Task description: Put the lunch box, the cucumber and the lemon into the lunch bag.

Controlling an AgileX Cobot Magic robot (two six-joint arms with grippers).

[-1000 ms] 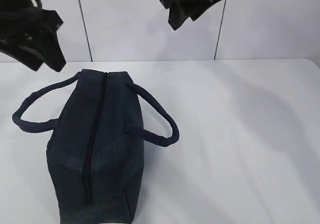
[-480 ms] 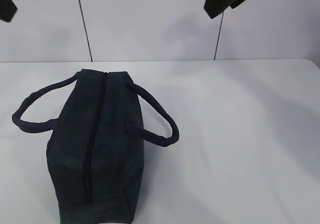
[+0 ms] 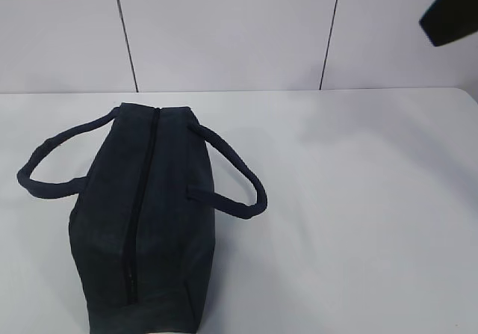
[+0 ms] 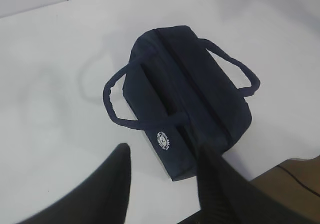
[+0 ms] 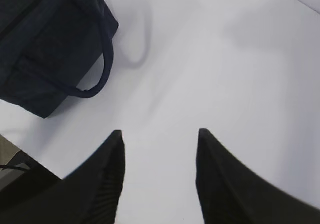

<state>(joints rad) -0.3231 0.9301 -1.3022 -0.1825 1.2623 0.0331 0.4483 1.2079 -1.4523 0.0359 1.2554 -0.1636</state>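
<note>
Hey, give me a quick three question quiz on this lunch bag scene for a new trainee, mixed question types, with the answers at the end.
1. True or false: the lunch bag has its zipper closed.
2. Which is visible on the table? A lemon, B cucumber, C only the bag.
3. Fill in: both the left tool and right tool are ___ and hold nothing.

Key: 1 true; 2 C; 3 open.

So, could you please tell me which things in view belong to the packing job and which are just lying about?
Belongs to the job:
- lunch bag, zipped shut on the table
- no lunch box, cucumber or lemon visible

Just lying about:
- nothing; both end effectors, left and right, hang open and empty
</note>
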